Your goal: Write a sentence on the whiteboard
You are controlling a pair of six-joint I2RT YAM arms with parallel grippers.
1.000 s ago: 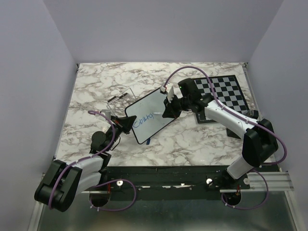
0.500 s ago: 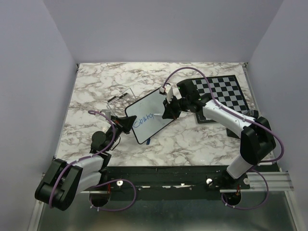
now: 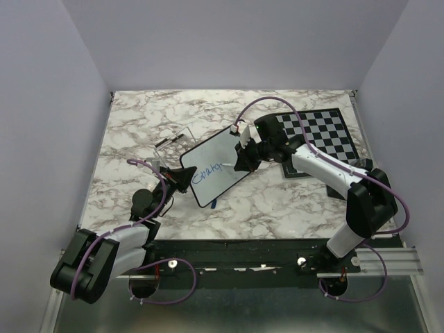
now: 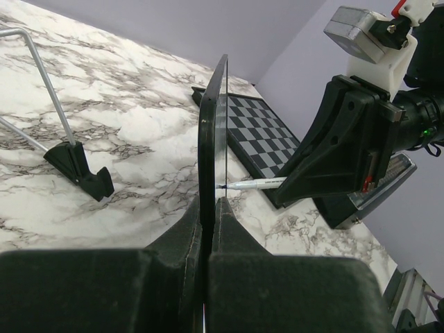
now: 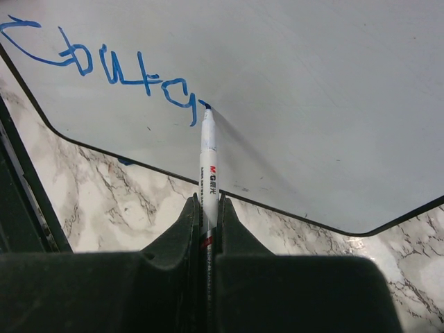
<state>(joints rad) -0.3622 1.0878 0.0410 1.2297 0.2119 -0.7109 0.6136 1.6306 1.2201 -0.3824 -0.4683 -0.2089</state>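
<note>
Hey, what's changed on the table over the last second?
The right arm edged slightly left, with the marker tip on the whiteboard at the end of the blue lettering. Nothing was grabbed or released: its jaws stay shut on the marker, and the left arm's jaws stay clamped on the board's edge. Whiteboard, chessboard and wire stand did not move.

The left arm is crouching low, elbow folded, left gripper [image 3: 182, 179] clamping shut. The right arm is reaching leftward, right gripper [image 3: 239, 161] pinching tight, seemingly tilting downward.
</note>
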